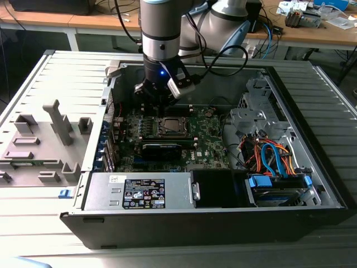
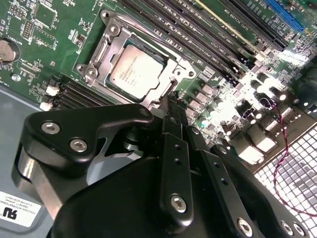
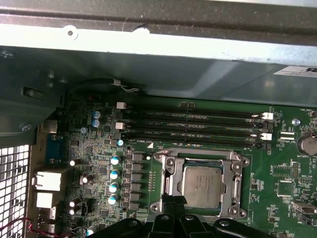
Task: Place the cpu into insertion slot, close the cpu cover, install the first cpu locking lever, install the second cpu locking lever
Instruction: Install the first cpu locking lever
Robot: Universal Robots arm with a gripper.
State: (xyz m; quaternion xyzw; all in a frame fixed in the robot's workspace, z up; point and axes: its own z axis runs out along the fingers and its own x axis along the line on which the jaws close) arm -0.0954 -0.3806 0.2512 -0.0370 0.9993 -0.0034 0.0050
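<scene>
You have one cpu (image 3: 201,186), one slot (image 3: 168,179) and one cover (image 2: 124,43) — plus two banks of long memory slots (image 3: 193,126) and one button cell (image 3: 308,145).

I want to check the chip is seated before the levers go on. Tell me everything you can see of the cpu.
The cpu is a small flat square chip with a dull silvery-grey metal top. It lies flat in the insertion slot on the green motherboard, and the cpu cover, a silvery frame, lies closed around its edges, as both wrist views show. The gripper hovers just beside one edge, not touching the chip.
</scene>
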